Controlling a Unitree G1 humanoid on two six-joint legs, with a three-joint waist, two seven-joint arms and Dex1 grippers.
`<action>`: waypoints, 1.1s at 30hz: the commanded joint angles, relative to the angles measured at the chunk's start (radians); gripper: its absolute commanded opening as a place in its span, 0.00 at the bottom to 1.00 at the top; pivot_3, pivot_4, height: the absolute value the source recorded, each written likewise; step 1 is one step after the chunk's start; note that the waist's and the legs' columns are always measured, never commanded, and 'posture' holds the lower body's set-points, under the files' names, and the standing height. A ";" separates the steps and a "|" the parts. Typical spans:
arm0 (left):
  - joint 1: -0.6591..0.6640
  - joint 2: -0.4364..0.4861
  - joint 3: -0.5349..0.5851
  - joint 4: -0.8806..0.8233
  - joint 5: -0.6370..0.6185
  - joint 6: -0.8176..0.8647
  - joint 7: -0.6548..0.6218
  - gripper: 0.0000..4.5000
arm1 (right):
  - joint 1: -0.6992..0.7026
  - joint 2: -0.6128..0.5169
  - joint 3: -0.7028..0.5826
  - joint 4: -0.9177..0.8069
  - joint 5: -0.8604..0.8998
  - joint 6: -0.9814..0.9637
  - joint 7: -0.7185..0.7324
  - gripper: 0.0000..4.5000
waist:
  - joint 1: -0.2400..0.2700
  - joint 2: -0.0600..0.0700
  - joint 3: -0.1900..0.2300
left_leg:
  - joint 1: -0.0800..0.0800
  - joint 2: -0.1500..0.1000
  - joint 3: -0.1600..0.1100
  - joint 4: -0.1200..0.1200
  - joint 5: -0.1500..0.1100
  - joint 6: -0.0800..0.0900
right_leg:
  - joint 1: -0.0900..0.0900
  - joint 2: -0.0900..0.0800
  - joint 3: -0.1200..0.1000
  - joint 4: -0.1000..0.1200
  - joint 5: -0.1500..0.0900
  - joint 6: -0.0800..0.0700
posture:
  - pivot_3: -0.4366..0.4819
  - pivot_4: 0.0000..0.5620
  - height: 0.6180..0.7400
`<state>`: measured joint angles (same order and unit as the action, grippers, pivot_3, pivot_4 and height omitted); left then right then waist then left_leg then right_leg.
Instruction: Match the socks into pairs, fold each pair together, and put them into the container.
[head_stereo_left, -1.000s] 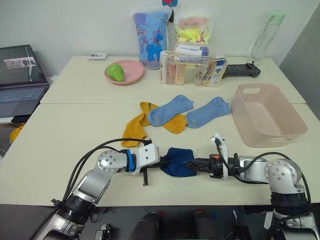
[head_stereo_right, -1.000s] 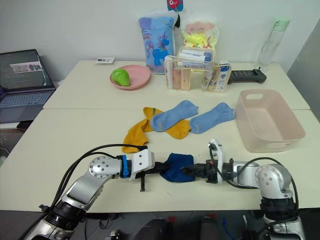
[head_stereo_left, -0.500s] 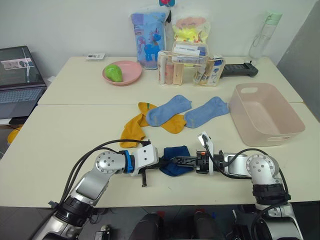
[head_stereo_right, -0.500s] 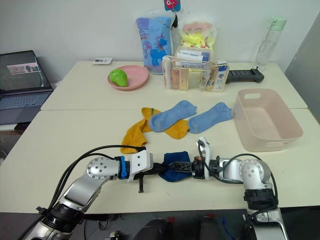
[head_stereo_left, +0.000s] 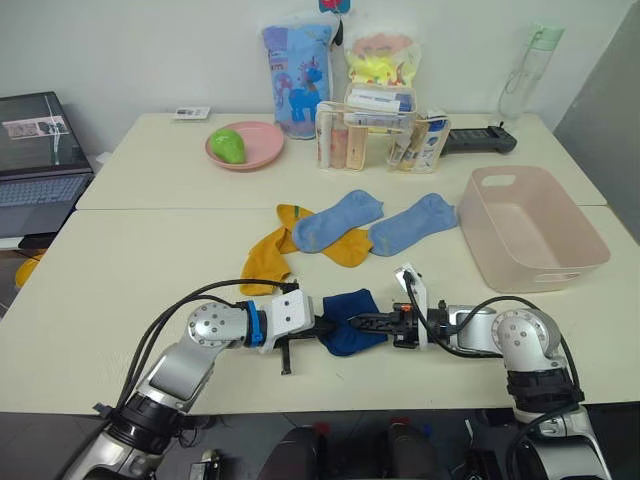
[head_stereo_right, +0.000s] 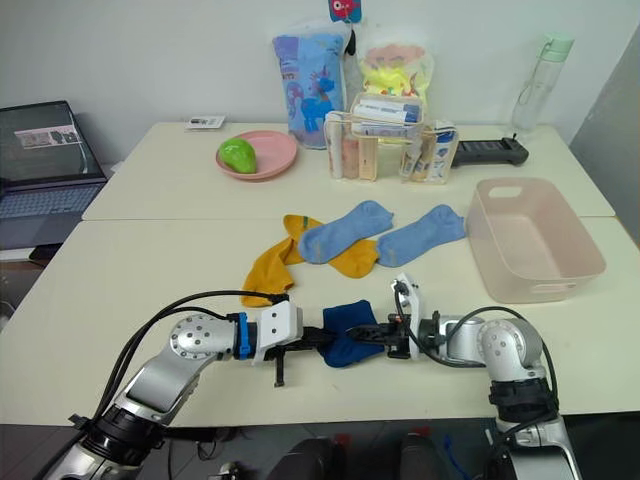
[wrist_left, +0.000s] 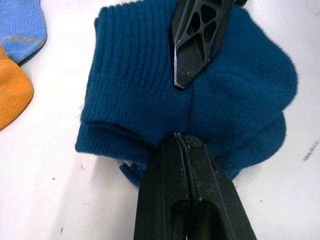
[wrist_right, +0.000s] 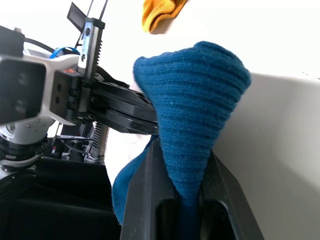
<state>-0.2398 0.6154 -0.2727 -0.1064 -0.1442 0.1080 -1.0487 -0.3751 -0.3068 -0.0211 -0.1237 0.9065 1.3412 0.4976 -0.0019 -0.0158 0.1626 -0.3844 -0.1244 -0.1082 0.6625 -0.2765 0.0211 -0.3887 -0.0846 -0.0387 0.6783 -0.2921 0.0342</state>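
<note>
The left pincer (wrist_left: 184, 142) is pinched tight on the near edge of the folded dark navy blue knit socks (head_stereo_left: 350, 320), its two black fingers pressed together with fabric between them. From the opposite side the right pincer (wrist_right: 187, 200) grips the same navy bundle, a ridge of ribbed knit rising between its fingers; in the left wrist view one of its fingertips (wrist_left: 192, 55) lies across the top of the bundle. The bundle sits at the lower centre of the left eye view, on the cream counter (head_stereo_left: 120, 290), between the two pincers.

Just above it in the frame lie two mustard yellow ankle socks (head_stereo_left: 265, 260) and two light blue ankle socks (head_stereo_left: 340, 220), overlapping in a loose row. The pale pink rectangular plastic tub (head_stereo_left: 590, 255) stands at the right of the frame, well apart from the navy bundle. Toward the upper part of the frame are a round pink plate (head_stereo_left: 268, 135) holding a green object (head_stereo_left: 230, 145), and a clear organiser of bottles (head_stereo_left: 375, 135). A laptop (head_stereo_left: 35, 160) stands at the left edge.
</note>
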 joint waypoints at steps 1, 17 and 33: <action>-0.023 0.014 0.118 -0.080 -0.166 0.091 -0.029 0.18 | 0.013 -0.048 -0.068 -0.109 0.013 -0.030 -0.005 0.00 | 0.000 0.000 0.000 | 0.000 0.000 0.000 0.000 0.000 0.000 | 0.000 0.000 0.000 0.000 0.000 0.000 | 0.48 0.27 1.00; -0.539 -0.157 0.160 -0.043 -0.331 0.354 0.076 1.00 | -0.203 -0.434 -0.305 -0.286 -0.148 -0.200 -0.127 0.00 | 0.006 -0.001 0.003 | -0.006 -0.002 0.000 0.003 0.001 0.000 | -0.001 -0.001 -0.001 -0.001 0.001 0.002 | 0.48 0.27 1.00; -0.695 -0.444 0.061 0.087 -0.235 0.273 0.173 1.00 | -0.251 -0.952 0.212 0.356 -1.084 -1.266 0.161 0.00 | -0.002 -0.002 0.003 | -0.005 -0.001 0.005 0.004 0.004 -0.001 | -0.001 -0.002 0.000 -0.001 0.001 0.004 | 0.48 0.27 1.00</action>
<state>-0.9386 0.1732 -0.2080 0.0319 -0.3766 0.3841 -0.8788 -0.5946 -1.2381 0.1648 0.1772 -0.0947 0.1902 0.6312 -0.0043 -0.0182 0.1655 -0.3898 -0.1255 -0.1033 0.6661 -0.2729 0.0204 -0.3898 -0.0863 -0.0381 0.6779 -0.2913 0.0380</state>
